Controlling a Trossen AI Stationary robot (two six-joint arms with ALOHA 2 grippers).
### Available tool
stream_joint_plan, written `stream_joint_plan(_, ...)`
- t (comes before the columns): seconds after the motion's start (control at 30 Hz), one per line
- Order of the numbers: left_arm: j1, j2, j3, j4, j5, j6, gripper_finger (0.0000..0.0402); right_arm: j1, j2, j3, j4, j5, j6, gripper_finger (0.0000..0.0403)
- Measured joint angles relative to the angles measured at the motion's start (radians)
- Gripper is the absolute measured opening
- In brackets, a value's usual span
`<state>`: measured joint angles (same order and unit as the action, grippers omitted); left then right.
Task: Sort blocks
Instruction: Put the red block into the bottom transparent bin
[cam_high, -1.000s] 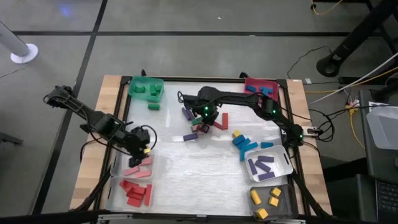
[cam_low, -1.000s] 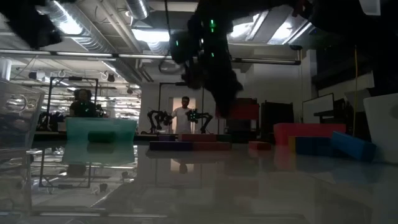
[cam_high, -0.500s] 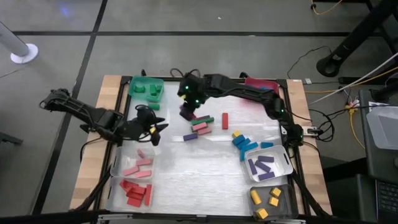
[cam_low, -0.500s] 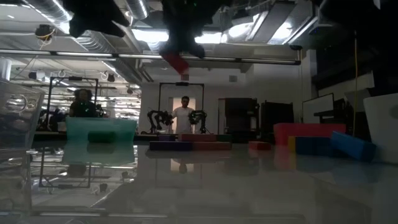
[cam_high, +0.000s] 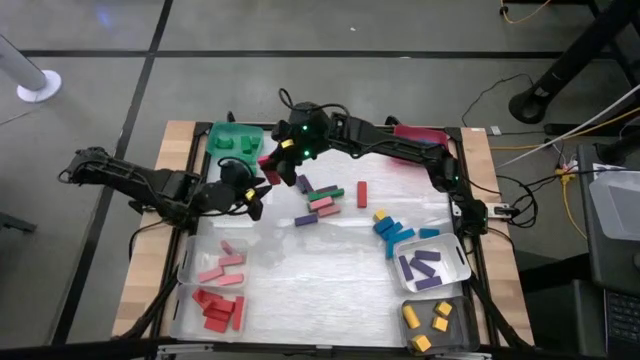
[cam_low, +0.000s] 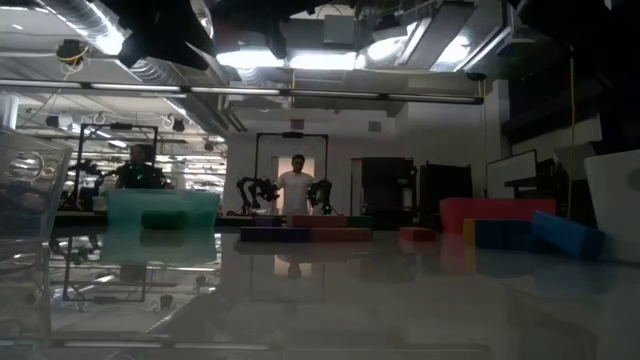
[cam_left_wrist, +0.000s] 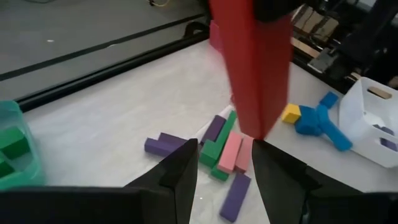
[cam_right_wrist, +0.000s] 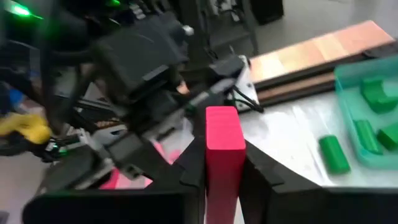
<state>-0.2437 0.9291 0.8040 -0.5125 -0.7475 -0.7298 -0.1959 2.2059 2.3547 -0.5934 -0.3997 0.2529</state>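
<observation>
No legible writing on blocks (cam_high: 322, 199)

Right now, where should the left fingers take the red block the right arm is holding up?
The red block's free end; the right gripper clamps the other. Come straight in from the left arm's side, left fingers straddling the bar's narrow width.

No text, label, brand, number or sign can be read anywhere in these views. The blocks and bins near either pincer carry plain coloured faces. Nothing in the room behind shows legible writing.
</observation>
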Motion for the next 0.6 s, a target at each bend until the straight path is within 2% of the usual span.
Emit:
stream_joint_plan(0.33,0.018,-0.016,0.000,0.019,0.033,0.137,0.0140,0.000,0.000,0.000,-0.001,-0.041,-0.110,0.0060)
stream_joint_plan(0.6,0.017,-0.017,-0.002,0.083,0.076,0.268,0.0141,0.004,0.000,0.000,0.020,-0.176,-0.262,0.0061)
